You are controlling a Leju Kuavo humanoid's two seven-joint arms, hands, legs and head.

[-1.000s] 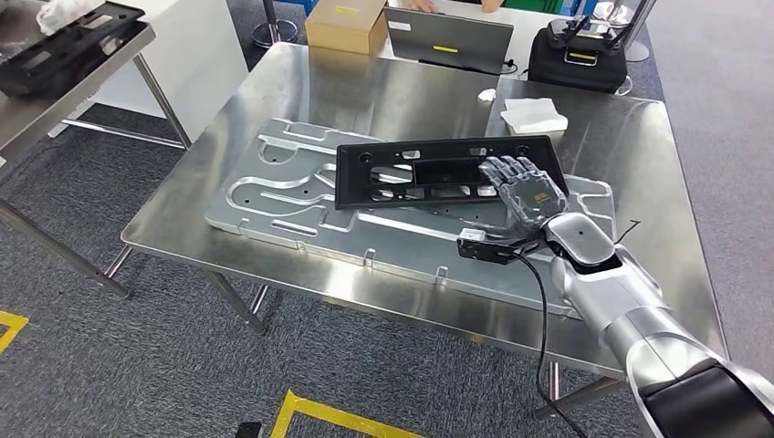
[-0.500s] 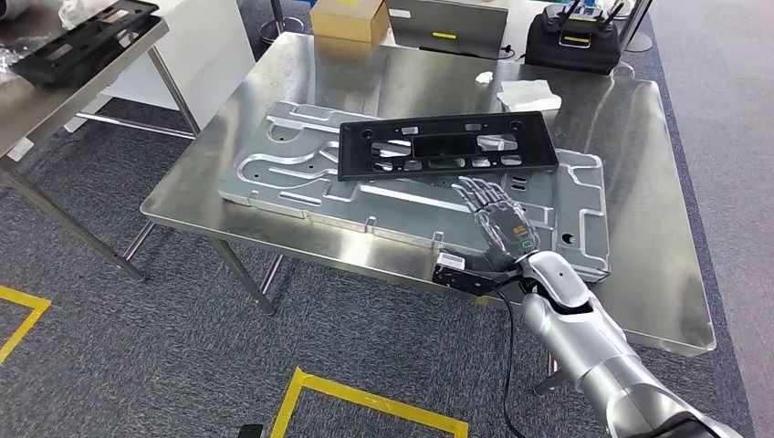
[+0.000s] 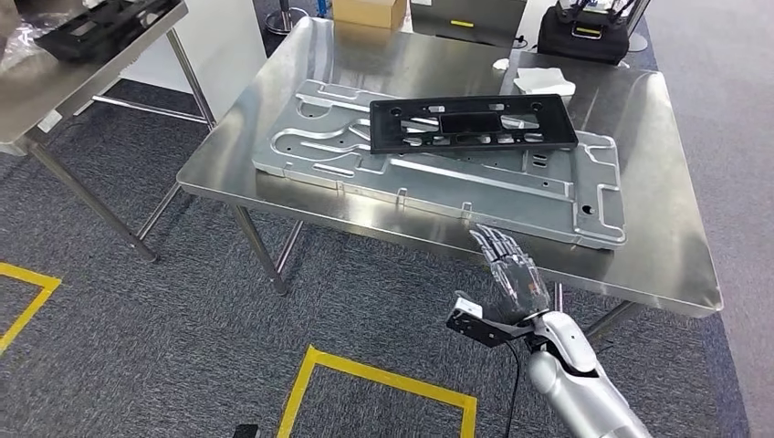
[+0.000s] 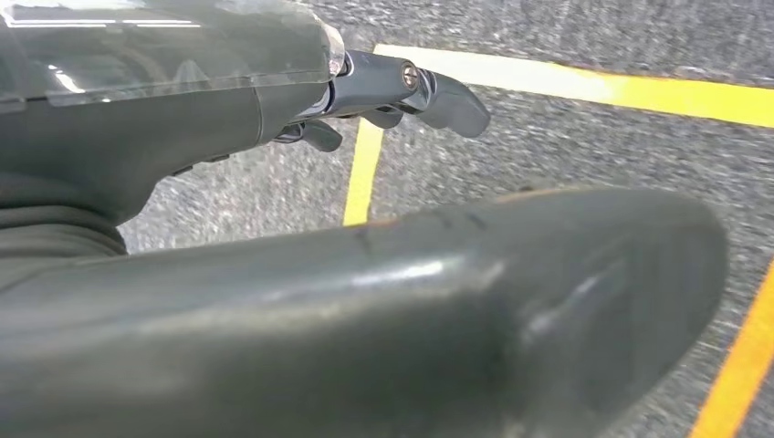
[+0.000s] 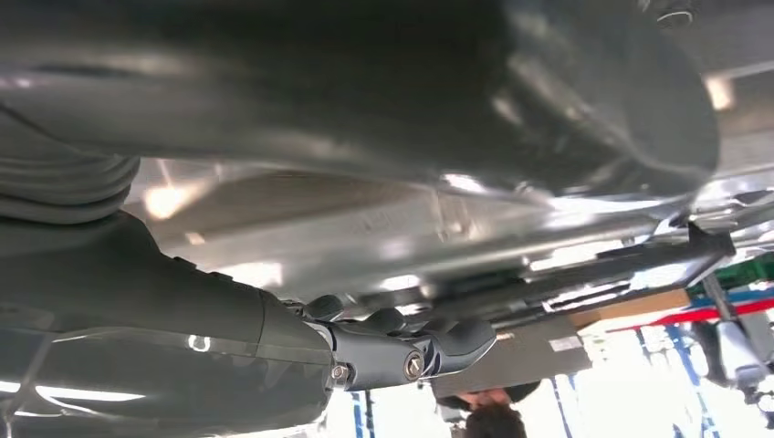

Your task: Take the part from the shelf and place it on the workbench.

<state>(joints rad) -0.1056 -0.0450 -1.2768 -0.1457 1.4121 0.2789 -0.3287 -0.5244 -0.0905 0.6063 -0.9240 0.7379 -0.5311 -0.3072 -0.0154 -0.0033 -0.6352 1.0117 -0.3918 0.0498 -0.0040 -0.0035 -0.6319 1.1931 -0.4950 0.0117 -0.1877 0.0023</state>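
Lying flat on the grooved silver plate (image 3: 639,274), upper middle, the black plastic frame part (image 3: 473,122) is placed; the right hand (image 3: 511,269) is empty, fingers straight, so pull away low and slow; left hand (image 4: 402,91) holds nothing

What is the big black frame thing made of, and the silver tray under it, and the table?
The flat black rectangular frame with cut-outs looks like matte moulded plastic: dull, hardly any glare. The grooved silver plate under it seems to be machined aluminium, pale with a satin sheen. The shiny metal workbench is probably stainless steel, given its blurry mirror-like reflections.
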